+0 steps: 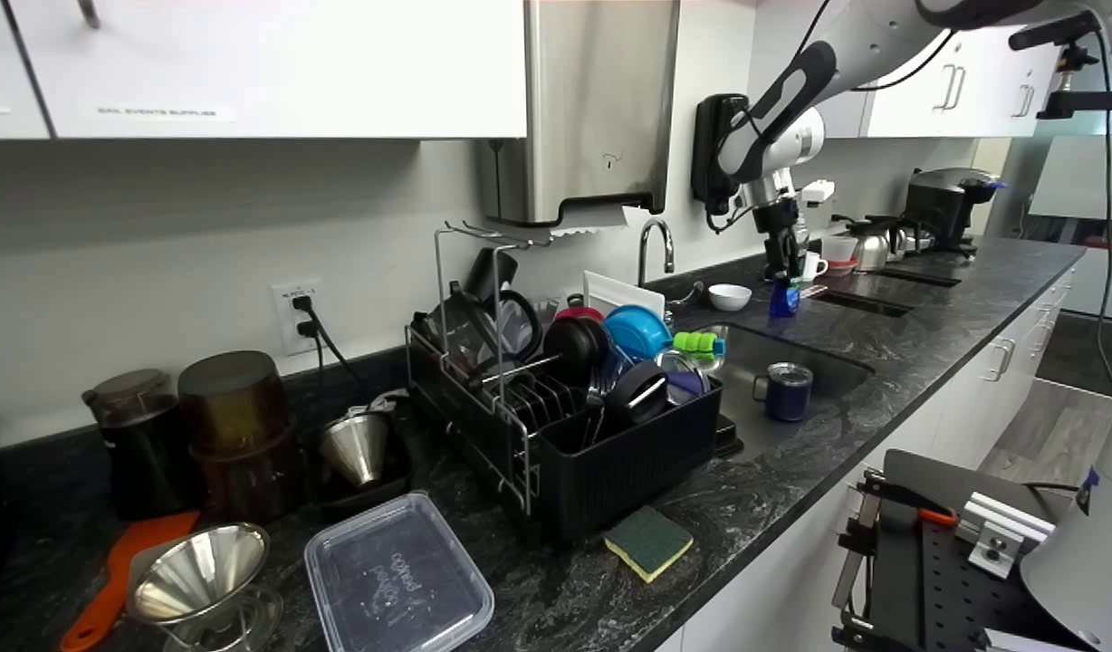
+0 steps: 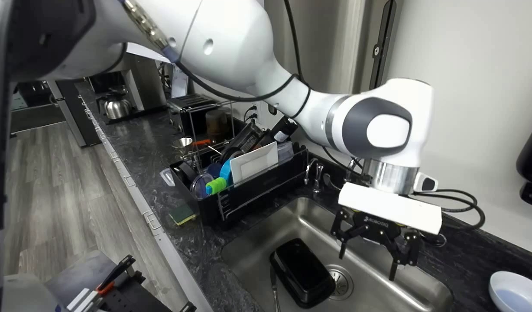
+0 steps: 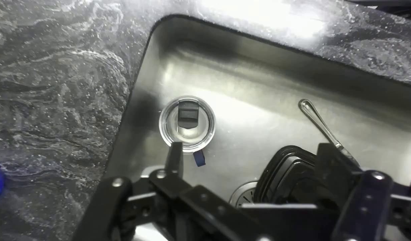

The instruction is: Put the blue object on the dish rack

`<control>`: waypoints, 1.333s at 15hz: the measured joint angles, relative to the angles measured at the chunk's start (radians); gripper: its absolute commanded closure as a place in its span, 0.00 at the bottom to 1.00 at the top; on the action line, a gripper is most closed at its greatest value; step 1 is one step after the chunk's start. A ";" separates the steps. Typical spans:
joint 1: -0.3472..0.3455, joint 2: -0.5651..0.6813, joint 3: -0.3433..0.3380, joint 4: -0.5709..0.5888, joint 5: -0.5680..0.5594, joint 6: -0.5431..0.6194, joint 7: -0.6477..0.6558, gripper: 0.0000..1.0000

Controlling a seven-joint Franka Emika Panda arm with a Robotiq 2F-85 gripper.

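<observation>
The blue object is a navy mug [image 1: 789, 393] with a clear lid, upright in the steel sink. In the wrist view its lid [image 3: 187, 124] and short blue handle [image 3: 199, 158] show from above, close to the left finger. The mug does not show in the exterior view where the gripper [image 2: 368, 262] hangs over the sink. My gripper is open and empty, its fingers wide apart [image 3: 250, 149]; it also shows in an exterior view [image 1: 780, 263]. The black dish rack [image 1: 628, 462] stands beside the sink, full of dishes, and also shows in an exterior view [image 2: 257, 199].
A black container [image 2: 303, 275] and a metal utensil [image 3: 317, 120] lie in the sink [image 3: 245, 90]. A blue bottle [image 1: 784, 302] and a white bowl [image 1: 729, 296] stand on the counter. A faucet [image 2: 311, 171] rises behind the sink. A sponge [image 1: 649, 543] lies before the rack.
</observation>
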 measured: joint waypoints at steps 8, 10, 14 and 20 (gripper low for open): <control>-0.160 0.169 0.083 0.018 0.109 0.194 -0.256 0.00; -0.189 0.179 0.108 0.013 0.129 0.228 -0.309 0.00; -0.224 0.195 0.144 -0.007 0.138 0.288 -0.406 0.00; -0.237 0.197 0.156 -0.020 0.138 0.355 -0.435 0.00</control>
